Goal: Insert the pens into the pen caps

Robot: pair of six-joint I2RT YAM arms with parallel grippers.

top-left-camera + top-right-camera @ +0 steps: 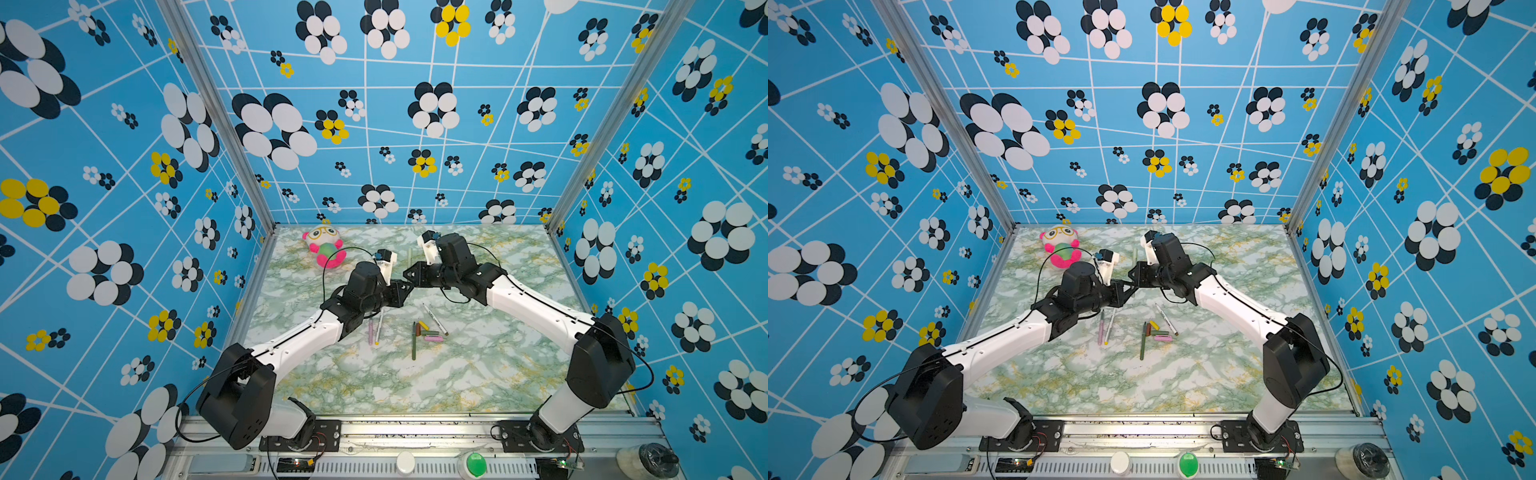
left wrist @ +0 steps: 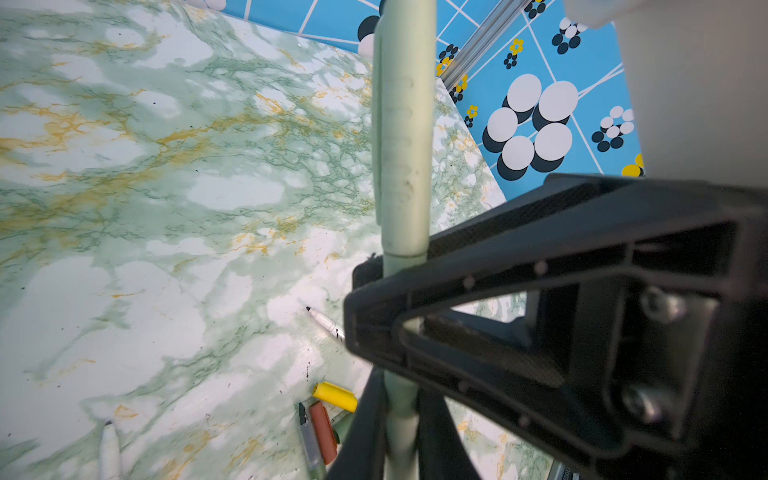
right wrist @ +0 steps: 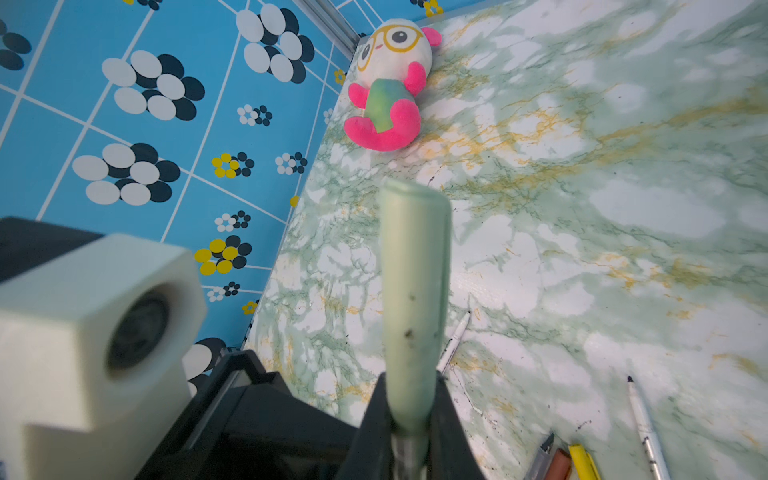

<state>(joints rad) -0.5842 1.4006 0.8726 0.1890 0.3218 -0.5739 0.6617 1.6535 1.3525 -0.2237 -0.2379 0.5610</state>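
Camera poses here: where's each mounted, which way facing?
Top views: high at front, looking down and back over the table; left arm and right arm whole.
Left wrist: on left arm, looking along left gripper and pale green pen; right gripper crosses.
Right wrist: on right arm, looking past right gripper toward plush toy; left wrist camera shows.
Shared: both wrist views show that pen.
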